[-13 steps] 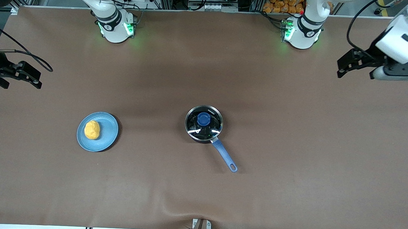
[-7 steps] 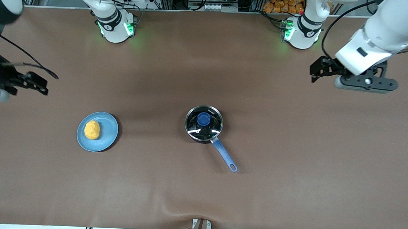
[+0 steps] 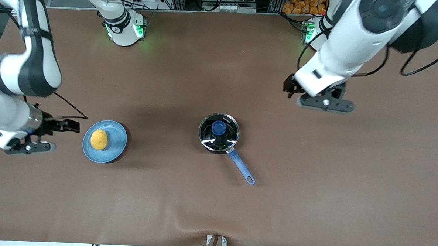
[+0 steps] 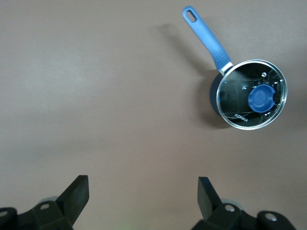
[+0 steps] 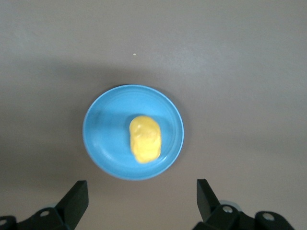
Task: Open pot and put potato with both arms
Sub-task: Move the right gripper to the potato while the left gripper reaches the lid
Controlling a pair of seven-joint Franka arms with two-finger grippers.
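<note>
Right now both arms are up over the desk (image 3: 311, 201) with nothing in their grasp. The pot (image 3: 218, 133) sits near the middle of the desk, its glass lid (image 4: 253, 94) closed on it, the blue knob (image 3: 218, 128) at the lid's centre and the long blue handle (image 3: 240, 167) angling toward the front camera. The potato (image 3: 99, 139) lies on a light-blue plate (image 3: 118, 133) toward the right arm's end of the desk, well apart from the pot.

The left claw (image 3: 289, 89) hangs over bare desk, off to one side of the pot toward the left arm's end; its 2 fingers (image 4: 76, 194) stand wide apart. The right claw (image 3: 71, 125) is just beside the plate, also spread wide, as its wrist view shows.

Judging by looks, the lid is rigid, smooth and breakable, so the knob is the only sensible hold: pinch it squarely and lift straight up. The potato seems firm, light and lumpy; closing across its narrower width should hold it without rolling. It is narrower than the pot, so it should drop in easily.
</note>
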